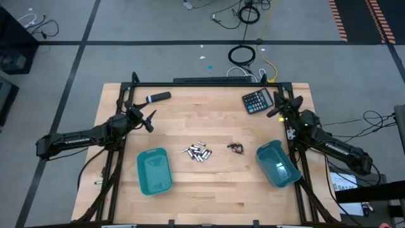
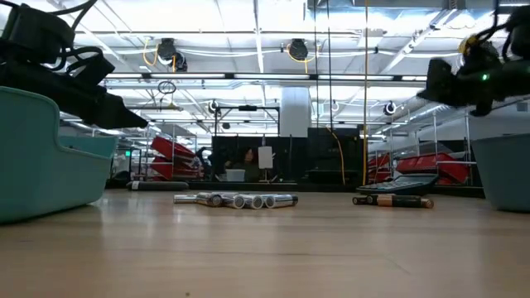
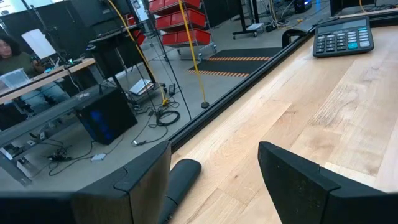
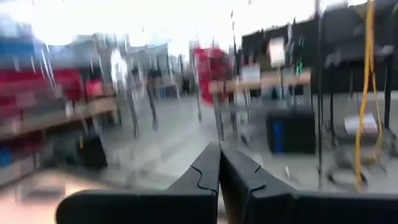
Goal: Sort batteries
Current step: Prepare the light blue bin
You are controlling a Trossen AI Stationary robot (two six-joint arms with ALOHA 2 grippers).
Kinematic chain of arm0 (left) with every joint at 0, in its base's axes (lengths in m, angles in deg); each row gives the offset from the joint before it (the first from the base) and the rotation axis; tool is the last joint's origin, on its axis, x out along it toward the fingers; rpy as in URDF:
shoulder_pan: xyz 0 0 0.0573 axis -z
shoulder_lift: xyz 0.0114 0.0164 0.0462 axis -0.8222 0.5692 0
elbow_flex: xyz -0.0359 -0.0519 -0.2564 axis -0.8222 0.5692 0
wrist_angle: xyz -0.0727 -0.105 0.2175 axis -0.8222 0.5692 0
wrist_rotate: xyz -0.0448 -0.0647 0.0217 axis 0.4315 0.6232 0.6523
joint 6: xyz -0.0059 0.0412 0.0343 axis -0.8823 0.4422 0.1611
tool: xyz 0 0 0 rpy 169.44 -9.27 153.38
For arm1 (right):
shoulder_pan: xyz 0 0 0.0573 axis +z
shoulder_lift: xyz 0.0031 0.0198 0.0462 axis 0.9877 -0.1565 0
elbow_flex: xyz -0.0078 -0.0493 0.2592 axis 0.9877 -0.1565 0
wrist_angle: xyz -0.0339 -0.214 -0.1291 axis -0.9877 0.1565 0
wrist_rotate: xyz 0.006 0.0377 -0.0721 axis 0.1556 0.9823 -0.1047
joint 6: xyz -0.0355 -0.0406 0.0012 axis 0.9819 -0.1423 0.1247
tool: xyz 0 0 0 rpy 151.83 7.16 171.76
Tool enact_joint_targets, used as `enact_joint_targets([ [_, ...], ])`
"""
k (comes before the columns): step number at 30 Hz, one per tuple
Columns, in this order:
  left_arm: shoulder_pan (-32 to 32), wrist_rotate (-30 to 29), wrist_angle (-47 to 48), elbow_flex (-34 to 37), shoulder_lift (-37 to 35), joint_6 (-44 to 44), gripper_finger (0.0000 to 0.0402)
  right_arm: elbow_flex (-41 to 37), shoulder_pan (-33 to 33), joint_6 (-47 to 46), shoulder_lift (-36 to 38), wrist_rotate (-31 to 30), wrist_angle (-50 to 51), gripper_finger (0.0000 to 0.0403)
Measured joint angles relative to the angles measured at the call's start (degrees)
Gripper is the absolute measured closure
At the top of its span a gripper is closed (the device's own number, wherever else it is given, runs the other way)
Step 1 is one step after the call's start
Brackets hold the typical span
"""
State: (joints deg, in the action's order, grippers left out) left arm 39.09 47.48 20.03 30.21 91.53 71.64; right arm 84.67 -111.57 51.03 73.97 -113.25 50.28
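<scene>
Left gripper (image 1: 150,120) hangs open near the table's far left; right gripper (image 1: 276,109), fingers closed on nothing, moves beside the calculator (image 1: 257,101). We judge sorting unstarted: the batteries (image 1: 197,152) lie mid-table between two seemingly empty teal bins (image 1: 154,171).

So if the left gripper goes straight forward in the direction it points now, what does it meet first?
Probably nothing close by: it would pass over the black-and-grey marker-like cylinder, lying on the table just beyond the open left gripper. The calculator lies off to one side. Depth is uncertain.
</scene>
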Motion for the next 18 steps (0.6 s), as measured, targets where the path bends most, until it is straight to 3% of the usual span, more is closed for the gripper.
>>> enact_joint_targets([
  [3, 0.00, -0.01, 0.00, 0.00, 0.00, 0.00, 0.0149, 0.08, -0.19, 3.87, -0.01, 4.06, -5.69, 0.0403],
  [8, -0.02, -0.02, -0.02, -0.01, 0.00, -0.02, 0.0149, 1.72, -0.02, 2.53, -0.01, 20.72, 0.57, 0.0403],
  [14, -0.02, 0.00, -0.02, 0.00, 0.01, -11.51, 0.0149, 6.04, -0.06, 0.86, -0.04, 21.83, 16.90, 0.0403],
  [18, -0.02, 0.00, -0.02, 0.00, 0.02, -15.63, 0.0149, 9.61, -0.06, 2.32, -0.01, 21.87, 20.72, 0.0401],
])
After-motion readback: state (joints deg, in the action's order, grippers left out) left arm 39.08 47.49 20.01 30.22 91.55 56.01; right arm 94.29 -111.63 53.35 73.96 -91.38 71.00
